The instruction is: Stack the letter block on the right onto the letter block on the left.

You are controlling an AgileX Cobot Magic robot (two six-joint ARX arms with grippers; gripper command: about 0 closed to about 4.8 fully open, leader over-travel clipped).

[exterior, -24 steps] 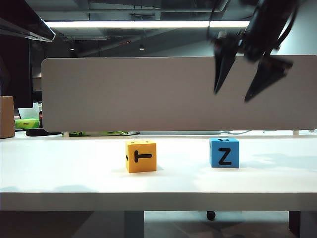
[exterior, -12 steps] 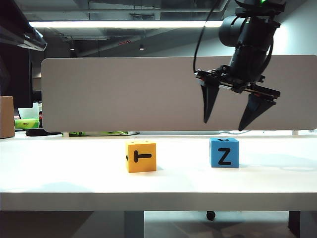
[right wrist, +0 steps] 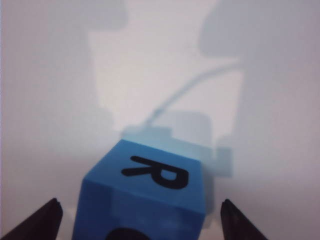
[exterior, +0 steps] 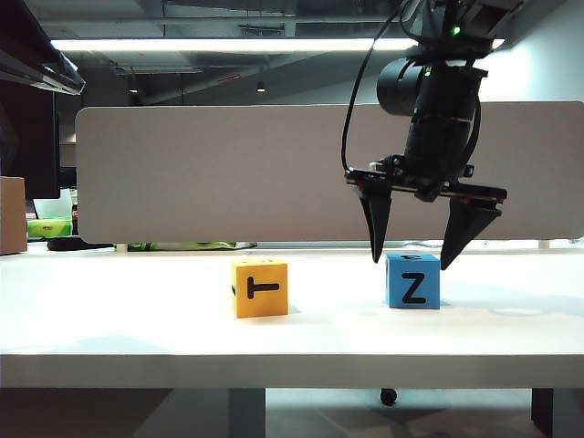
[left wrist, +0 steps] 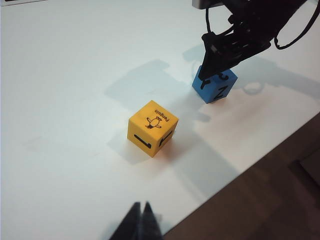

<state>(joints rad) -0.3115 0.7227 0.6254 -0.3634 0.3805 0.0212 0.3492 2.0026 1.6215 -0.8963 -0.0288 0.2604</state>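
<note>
- Our right gripper (exterior: pixel 411 263) hangs directly above the blue letter block (exterior: pixel 413 281), jaws spread wide, one dark fingertip on either side of the block's upper edge and neither touching it.
- The blue letter block sits on the white table (exterior: pixel 137 319), right of centre in the exterior view, a black Z on its front face; from our right wrist camera an R shows on its top face.
- The yellow letter block (exterior: pixel 260 286) stands well apart to the left, a sideways T on its front and a small penguin drawing on top.
- Our left gripper (left wrist: pixel 141 223) shows only as two dark fingertips at the edge of its wrist view, pressed together, above the table's near edge and holding nothing.
- A grey partition panel (exterior: pixel 219 173) runs behind the table.
</note>
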